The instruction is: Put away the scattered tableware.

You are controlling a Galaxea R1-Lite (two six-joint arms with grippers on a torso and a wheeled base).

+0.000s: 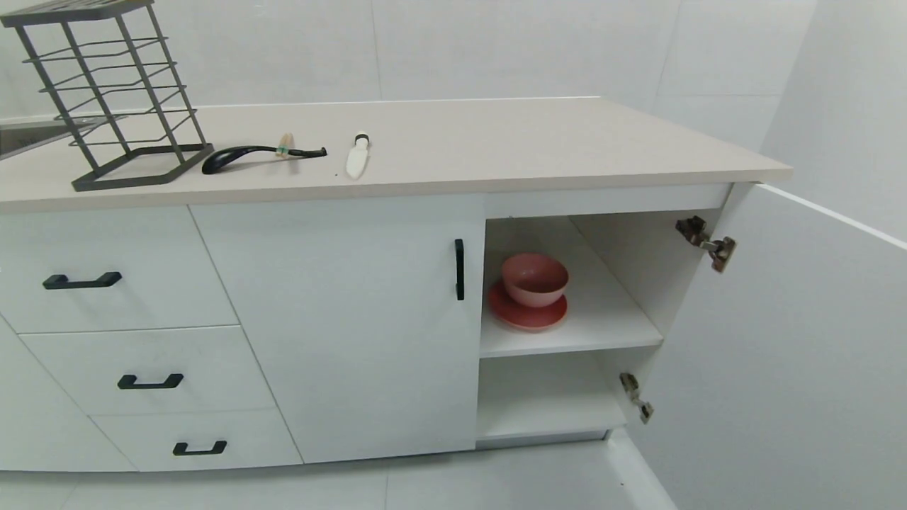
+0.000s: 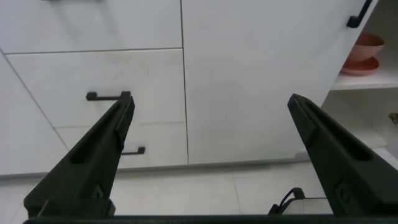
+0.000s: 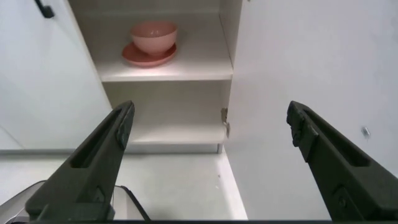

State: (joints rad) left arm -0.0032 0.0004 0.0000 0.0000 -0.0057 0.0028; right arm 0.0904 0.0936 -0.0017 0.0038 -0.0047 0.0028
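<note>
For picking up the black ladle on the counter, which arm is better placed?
Probably the left. The ladle lies at the left of the counter, beside the rack, and the open left gripper faces the drawers below it. The open right gripper faces the open cabinet farther right.

Left claw (image 2: pixel 210 98): two matte black fingers (image 2: pixel 93 162), long, wedge-shaped, narrowing to blunt tips, each grooved lengthwise. Thin black cable loop (image 2: pixel 287 199) near its base. Right claw (image 3: pixel 210 107): same build; second black cable (image 3: pixel 135 202) beside one finger's root.
</note>
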